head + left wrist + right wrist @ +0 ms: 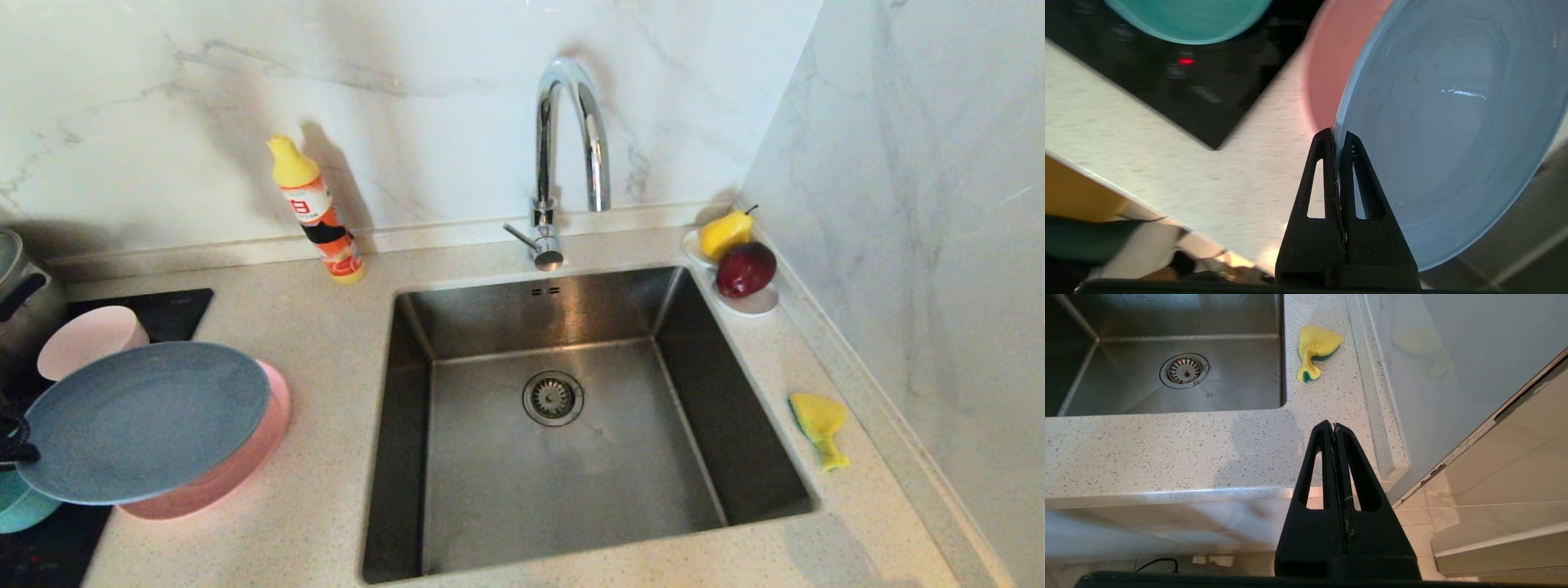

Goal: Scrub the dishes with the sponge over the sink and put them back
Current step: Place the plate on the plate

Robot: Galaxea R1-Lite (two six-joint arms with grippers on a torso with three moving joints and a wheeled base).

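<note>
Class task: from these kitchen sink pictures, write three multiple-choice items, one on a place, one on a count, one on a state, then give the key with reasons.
1. Where does the sponge lie?
A. In the sink
B. On the counter right of the sink
C. On the blue-grey plate

2. How many fruits sit on the white dish?
A. One
B. Two
C. Three

3. What is the left gripper doing?
A. Hanging open
B. Shut on nothing
C. Shut on the blue-grey plate rim

Key: 1 B, it rests between basin and wall. 2 B, a pear and a red apple. 3 C, the wrist view shows the rim pinched.
</note>
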